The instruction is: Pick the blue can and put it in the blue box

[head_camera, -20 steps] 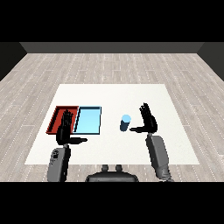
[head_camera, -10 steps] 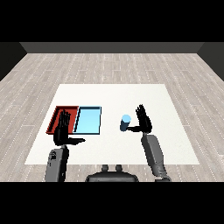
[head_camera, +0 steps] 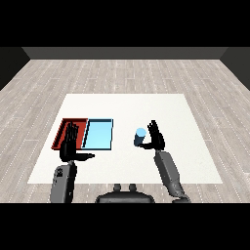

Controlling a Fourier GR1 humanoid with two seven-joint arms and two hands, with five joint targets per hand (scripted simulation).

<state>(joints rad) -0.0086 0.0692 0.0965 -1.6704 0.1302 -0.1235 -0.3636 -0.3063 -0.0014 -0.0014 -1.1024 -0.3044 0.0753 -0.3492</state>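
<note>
Behind right hand (head_camera: 156, 139), blue can (head_camera: 140, 136) partly hidden; contact unclear.

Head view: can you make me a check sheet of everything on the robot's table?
Surface: white square table, on a grey plank floor.
Job's things: small blue cylinder can upright on the table, right of the shallow light blue tray; nothing in that tray.
Clutter: shallow red tray touching the blue tray's left side.
Hands: right hand open, fingers straight, beside the can's right side; left hand open over the red tray's near edge.
Cables: nothing seen.
Surroundings: dark walls.
</note>
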